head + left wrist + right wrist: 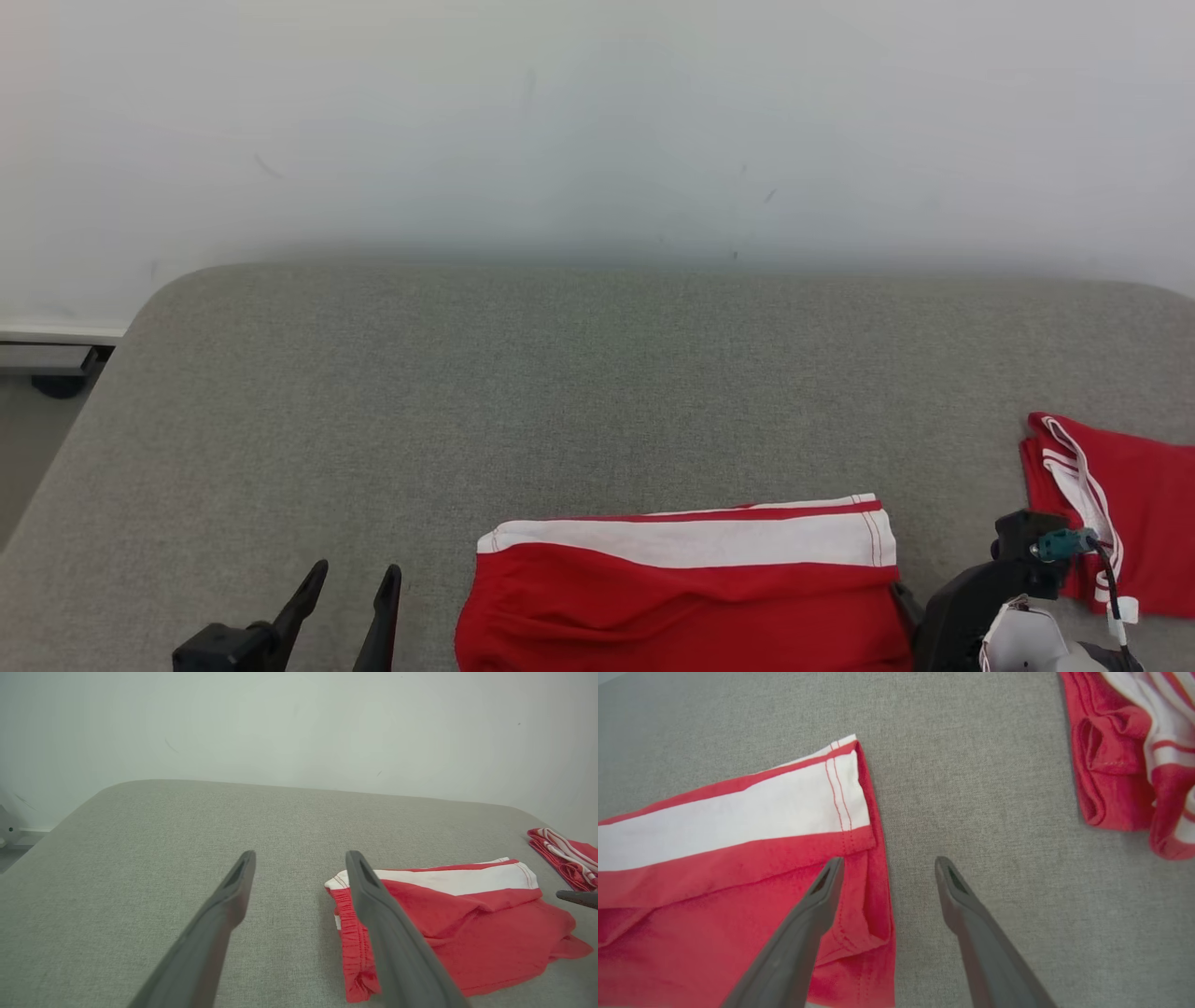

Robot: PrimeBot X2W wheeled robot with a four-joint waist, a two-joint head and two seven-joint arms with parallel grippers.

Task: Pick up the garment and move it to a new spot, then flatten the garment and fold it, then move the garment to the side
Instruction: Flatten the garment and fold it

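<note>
- You will find the folded red garment [686, 597], with its white band [691, 539] on the far side, at the near edge of the grey padded surface [597, 373], right of centre.
- The left gripper [358, 567] has its fingers apart and holds nothing. It sits over bare surface just left of the garment.
- The right gripper [888, 861] has its fingers spread. One finger is over the garment's hemmed right edge, the other over bare surface. You cannot tell whether either touches the cloth.
- A second red-and-white garment [1120, 509] lies folded farther right, apart from the first.
</note>
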